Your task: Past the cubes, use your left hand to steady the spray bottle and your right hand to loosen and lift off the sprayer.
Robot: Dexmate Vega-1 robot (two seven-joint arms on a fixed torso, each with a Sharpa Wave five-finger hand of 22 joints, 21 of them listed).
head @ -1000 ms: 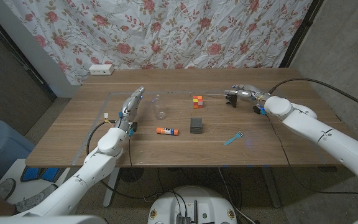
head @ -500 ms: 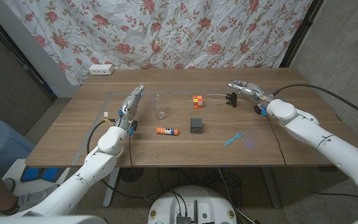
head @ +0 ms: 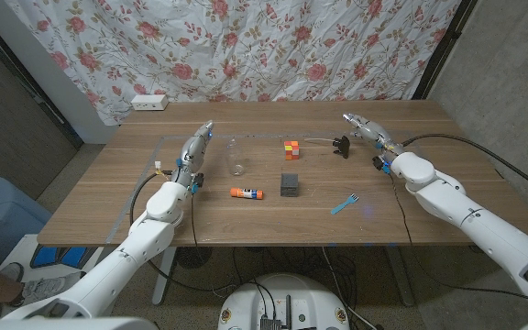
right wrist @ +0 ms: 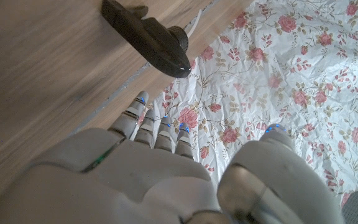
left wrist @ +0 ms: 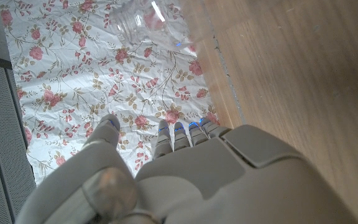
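The spray bottle (head: 235, 156), clear and sprayerless, stands just beside the left hand (head: 195, 151), apart from its straightened, empty fingers. The black sprayer (head: 341, 145) lies on the table (head: 136, 197) near the right hand (head: 363, 130), which is likewise spread and holds nothing.

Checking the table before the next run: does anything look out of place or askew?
The black sprayer head lies on the wooden table by the right hand, apart from the clear spray bottle standing near the left hand. Nothing looks spilled.
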